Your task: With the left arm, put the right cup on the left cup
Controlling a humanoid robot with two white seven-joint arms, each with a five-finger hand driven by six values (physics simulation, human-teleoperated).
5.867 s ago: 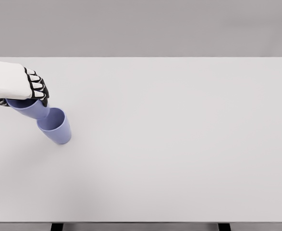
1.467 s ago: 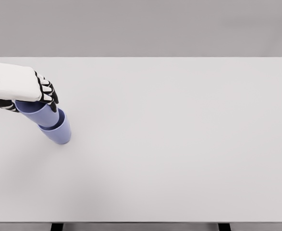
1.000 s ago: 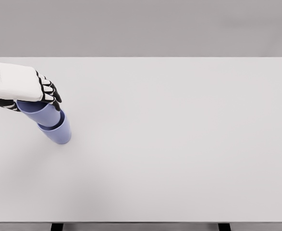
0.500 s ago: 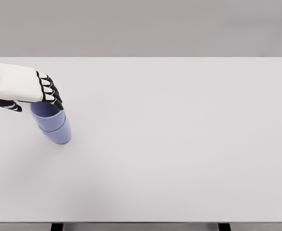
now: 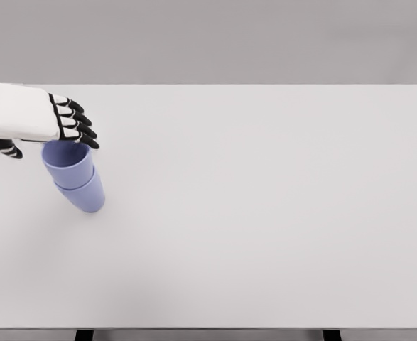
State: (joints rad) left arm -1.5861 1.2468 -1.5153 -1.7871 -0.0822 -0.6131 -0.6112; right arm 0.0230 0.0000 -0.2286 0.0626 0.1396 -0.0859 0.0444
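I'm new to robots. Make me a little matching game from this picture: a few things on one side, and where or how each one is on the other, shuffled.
Things:
1. left hand
2. upper cup
3. lower cup
4. table

States:
a. stands on the table, holding another cup inside it
b. white, wide, bearing the stack near its left side
c. fingers spread, holding nothing, above the stack
d. nested in the cup beneath, mouth open upward

Pairs: 1-c, 2-d, 3-a, 4-b
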